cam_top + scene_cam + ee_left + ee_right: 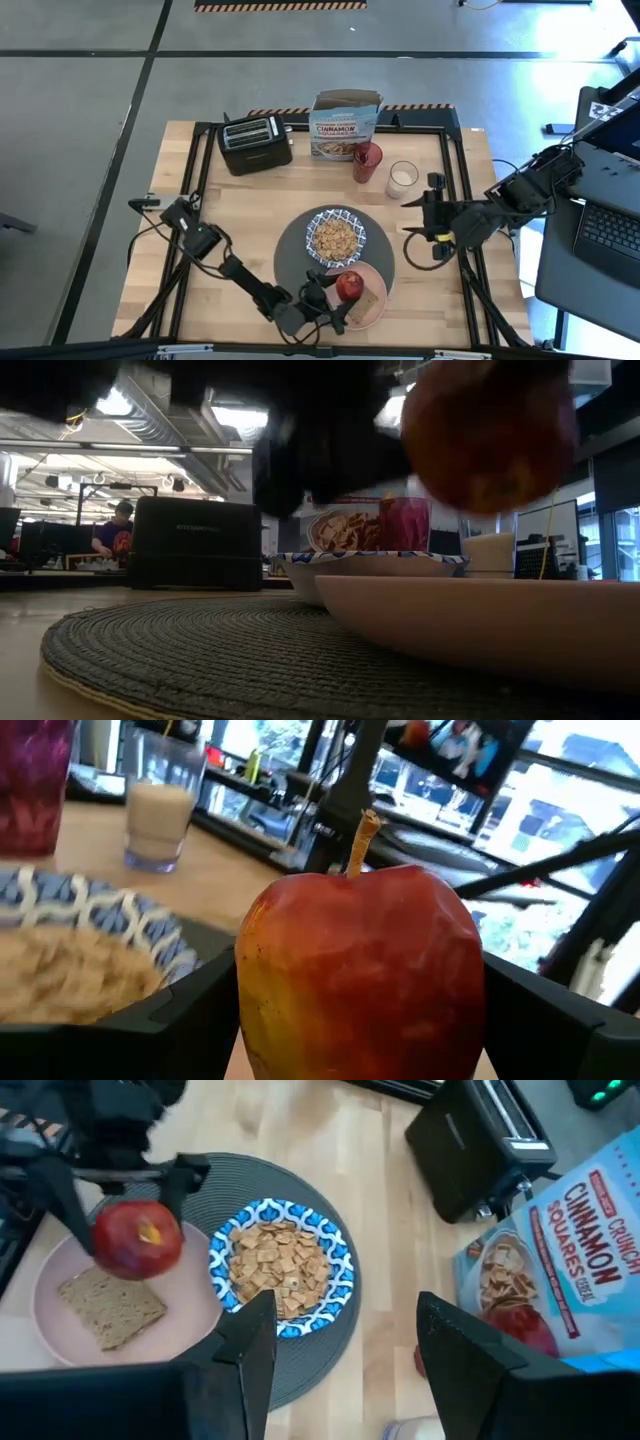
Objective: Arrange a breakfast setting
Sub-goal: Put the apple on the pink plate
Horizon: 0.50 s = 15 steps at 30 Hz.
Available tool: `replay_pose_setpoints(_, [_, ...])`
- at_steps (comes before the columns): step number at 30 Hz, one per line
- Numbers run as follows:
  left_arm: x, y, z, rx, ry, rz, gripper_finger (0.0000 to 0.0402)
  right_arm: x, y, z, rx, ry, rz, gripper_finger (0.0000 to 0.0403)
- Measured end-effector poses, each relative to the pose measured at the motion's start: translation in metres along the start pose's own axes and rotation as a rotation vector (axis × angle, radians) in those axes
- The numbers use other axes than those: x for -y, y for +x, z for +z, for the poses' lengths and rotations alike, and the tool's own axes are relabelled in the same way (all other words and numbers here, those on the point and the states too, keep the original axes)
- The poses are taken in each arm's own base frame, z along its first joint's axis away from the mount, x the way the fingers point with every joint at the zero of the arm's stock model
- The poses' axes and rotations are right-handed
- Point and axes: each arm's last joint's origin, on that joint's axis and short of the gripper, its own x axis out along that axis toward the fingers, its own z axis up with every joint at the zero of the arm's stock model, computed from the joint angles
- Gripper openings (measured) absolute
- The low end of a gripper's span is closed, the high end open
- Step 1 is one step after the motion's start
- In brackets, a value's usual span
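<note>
Wood table (250, 215) w/ toaster (255, 143), cereal box (343, 125).

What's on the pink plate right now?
A slice of toast lies on the pink plate. The left gripper holds a red apple just above it. No spoon shows; whatever lies under the apple is hidden.

Woven rough mat (200, 650), glossy apple (360, 970), pale wood table (250, 215).
</note>
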Motion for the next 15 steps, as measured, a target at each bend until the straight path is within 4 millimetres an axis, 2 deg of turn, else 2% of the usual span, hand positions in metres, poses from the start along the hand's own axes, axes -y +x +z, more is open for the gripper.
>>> replay_pose_setpoints(3, [-0.005,0.000,-0.013,-0.010,0.015,0.008,0.0323,-0.001,0.000,0.000,-0.001,0.000,0.015,0.0191])
replay_pose_setpoints(13, [-0.013,0.003,-0.025,-0.047,0.133,0.046,0.0323,-0.002,-0.001,-0.001,-0.004,0.025,0.039,0.0191])
replay_pose_setpoints(15, [-0.015,0.005,-0.026,-0.056,0.158,0.054,0.0335,-0.002,-0.001,-0.001,-0.004,0.025,0.039,0.0191])
